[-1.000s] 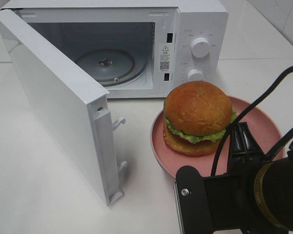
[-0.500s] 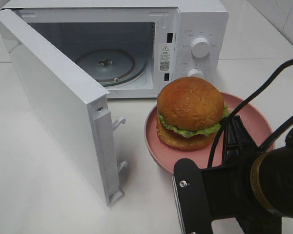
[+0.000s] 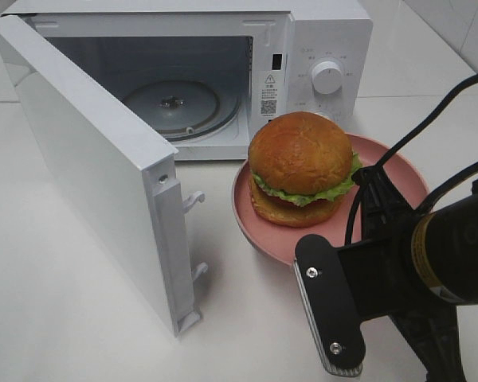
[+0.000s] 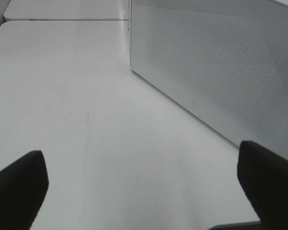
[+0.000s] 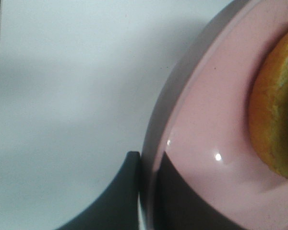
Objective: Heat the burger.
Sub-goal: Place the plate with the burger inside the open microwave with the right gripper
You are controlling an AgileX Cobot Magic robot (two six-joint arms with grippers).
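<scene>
White surface (image 3: 64,302) below, right fingers (image 5: 182,196) pinching just the plate (image 3: 247,215) rim, left fingers (image 4: 19,182) spread empty: any tilt could slide the burger (image 3: 301,167) off.

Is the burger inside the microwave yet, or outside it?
Outside. The burger sits on the pink plate in front of the open microwave; the glass turntable inside is bare.

The high camera looks down at the front of the white box-shaped microwave oven (image 3: 319,48); the left wrist camera sits low, close beside its dotted white door (image 4: 221,62); the right wrist camera hugs the round pink plate (image 5: 206,120) and golden-brown burger (image 5: 278,115) before the microwave, both shared with the high view.
</scene>
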